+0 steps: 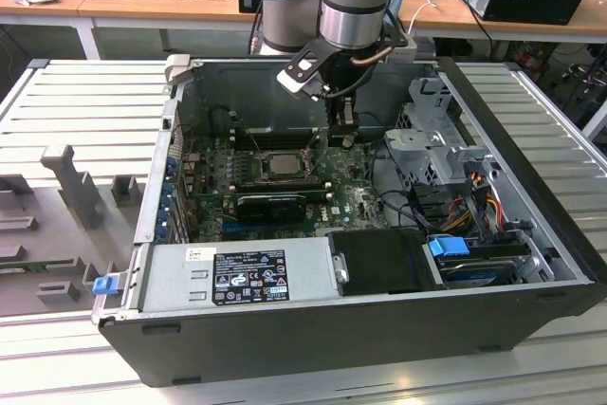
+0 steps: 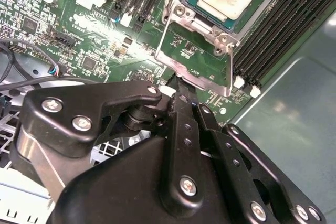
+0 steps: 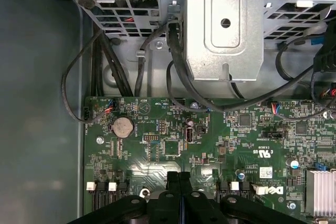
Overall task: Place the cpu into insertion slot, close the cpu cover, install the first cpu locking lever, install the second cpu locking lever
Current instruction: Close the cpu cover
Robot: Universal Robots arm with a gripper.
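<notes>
Starting at the exterior view's left, the slatted table [image 1: 85, 92] carries some grey fixtures [image 1: 68, 187], and then the side wall of the open computer case [image 1: 152, 196] rises. Along the case's near edge sits the power supply [image 1: 237, 272], and behind it the motherboard [image 1: 213, 173] lies flat. The cpu [image 1: 282, 164] rests amid that board, seated in the insertion slot [image 1: 256, 166]. Just to its right in that view my gripper [image 1: 340, 139] hangs down inside the case. The drive cage [image 1: 427, 135] stands close on its far side with a tangle of cables [image 1: 474, 192] beyond, so room there is tight.

The second wrist view adds what the exterior view hides. My fingers [image 2: 184, 114] are pressed together with nothing seen between them, their tips at the free edge of the cpu cover [image 2: 195, 76]. I cannot tell whether they touch it. The cover's window frames green board rather than the chip, so it is not down over the cpu. Long black memory slots [image 2: 283, 30] flank the socket, and a plain case panel [image 2: 294, 124] opens past them.

In the first wrist view my closed tips hover over the board near a coin battery [image 3: 122, 126].
</notes>
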